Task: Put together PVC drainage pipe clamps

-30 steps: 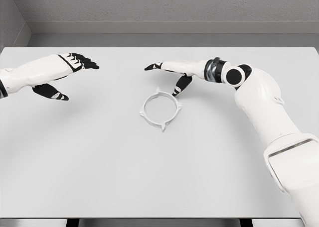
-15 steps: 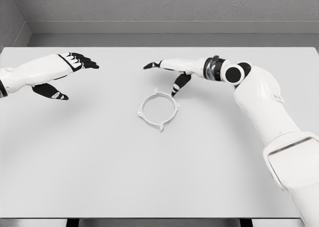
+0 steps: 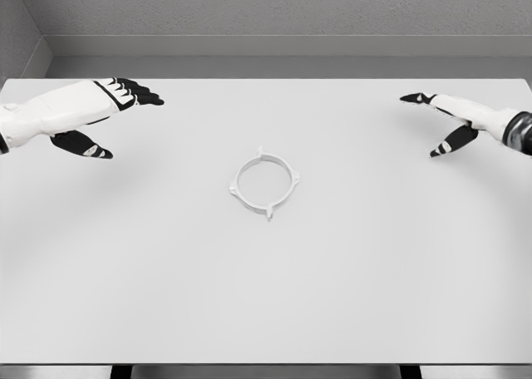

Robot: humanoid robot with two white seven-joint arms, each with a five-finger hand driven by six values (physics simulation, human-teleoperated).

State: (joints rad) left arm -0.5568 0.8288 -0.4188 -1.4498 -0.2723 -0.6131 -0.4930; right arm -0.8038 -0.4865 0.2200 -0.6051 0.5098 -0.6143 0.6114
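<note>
A white ring-shaped pipe clamp point(image 3: 264, 182) with small tabs around its rim lies flat in the middle of the white table point(image 3: 266, 296). My left hand point(image 3: 112, 113) hovers over the table's far left, fingers spread and holding nothing. At the far right edge of the view my right hand point(image 3: 440, 121) is also spread and empty, well away from the clamp. Neither hand touches the clamp.
A grey wall runs behind the table's far edge. The table's front edge shows along the bottom of the view.
My right hand has pulled away from just above the clamp to the far right edge of the view. The left hand has lifted slightly. The clamp lies still.
</note>
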